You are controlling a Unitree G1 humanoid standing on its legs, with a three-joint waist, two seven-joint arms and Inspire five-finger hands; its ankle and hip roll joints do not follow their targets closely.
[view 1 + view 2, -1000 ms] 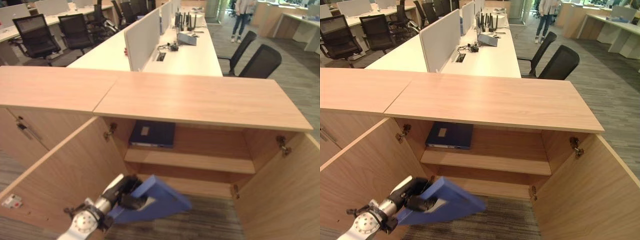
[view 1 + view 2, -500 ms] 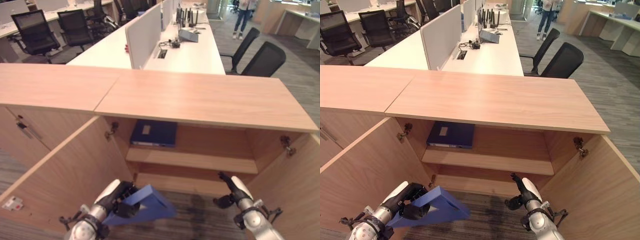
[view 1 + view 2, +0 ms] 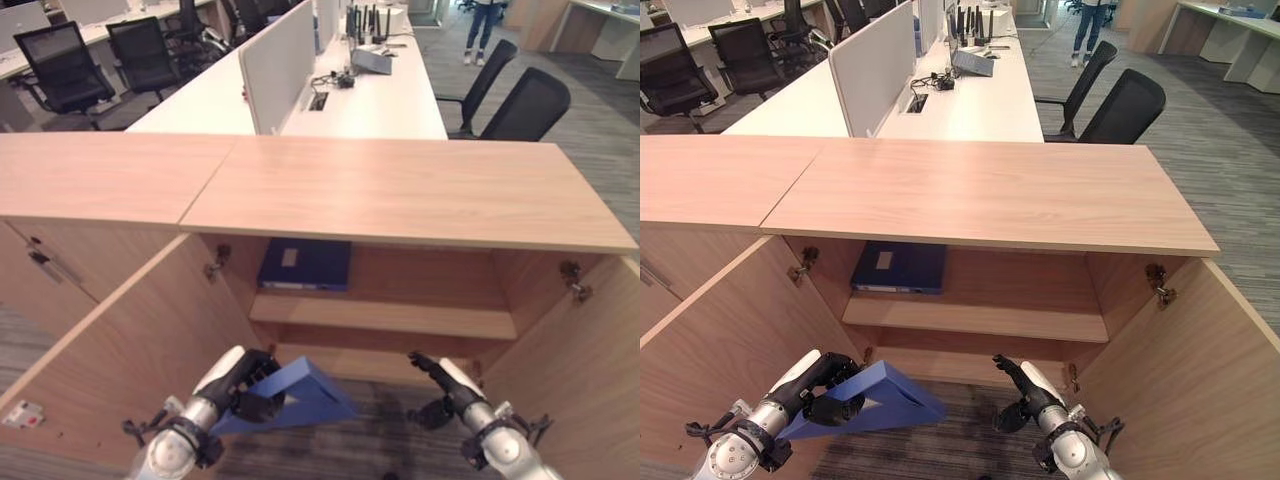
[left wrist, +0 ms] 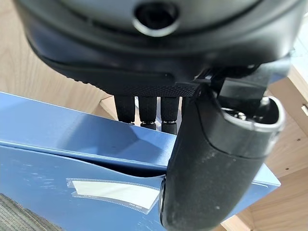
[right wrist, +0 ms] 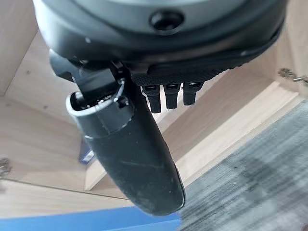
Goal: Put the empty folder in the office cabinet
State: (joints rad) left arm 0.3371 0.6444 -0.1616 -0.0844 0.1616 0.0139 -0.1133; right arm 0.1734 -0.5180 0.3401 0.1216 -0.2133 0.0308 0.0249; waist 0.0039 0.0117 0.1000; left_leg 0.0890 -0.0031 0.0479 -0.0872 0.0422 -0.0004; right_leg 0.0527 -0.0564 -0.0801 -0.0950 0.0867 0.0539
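Folder (image 3: 300, 395), blue, sits pinched in the left hand (image 3: 240, 375) low before the open cabinet (image 3: 400, 320), still outside. Right hand (image 3: 440, 378) hovers beside, fingers straight, empty. Next: slide it onto a shelf.

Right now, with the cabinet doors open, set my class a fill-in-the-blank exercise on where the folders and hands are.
1. The light blue folder is held by the ____ hand.
2. The dark blue folder lies on the ____ shelf of the cabinet.
3. The right hand holds ____.

Missing words: left; upper; nothing
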